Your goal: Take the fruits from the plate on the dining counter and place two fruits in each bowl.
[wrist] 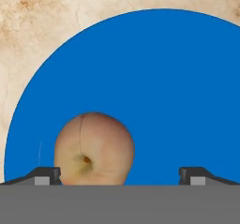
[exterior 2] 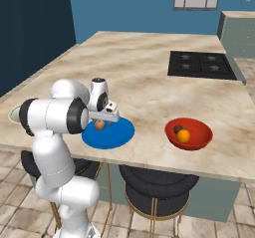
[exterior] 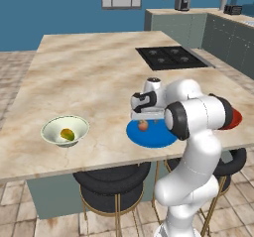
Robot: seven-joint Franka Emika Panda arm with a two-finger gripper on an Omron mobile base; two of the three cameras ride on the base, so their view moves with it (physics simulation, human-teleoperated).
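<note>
Base cams behind arm, both on plate (exterior: 149, 138); hand cam close above.

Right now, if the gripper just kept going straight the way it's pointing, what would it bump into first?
Probably the pinkish apple on the blue plate. The open gripper points down at the plate, with the apple toward one fingertip rather than centered, so it might touch the plate beside it instead; depth is hard to judge.

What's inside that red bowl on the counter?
The red bowl holds two fruits touching each other: an orange and a brown one behind it. The orange covers part of the brown fruit.
</note>
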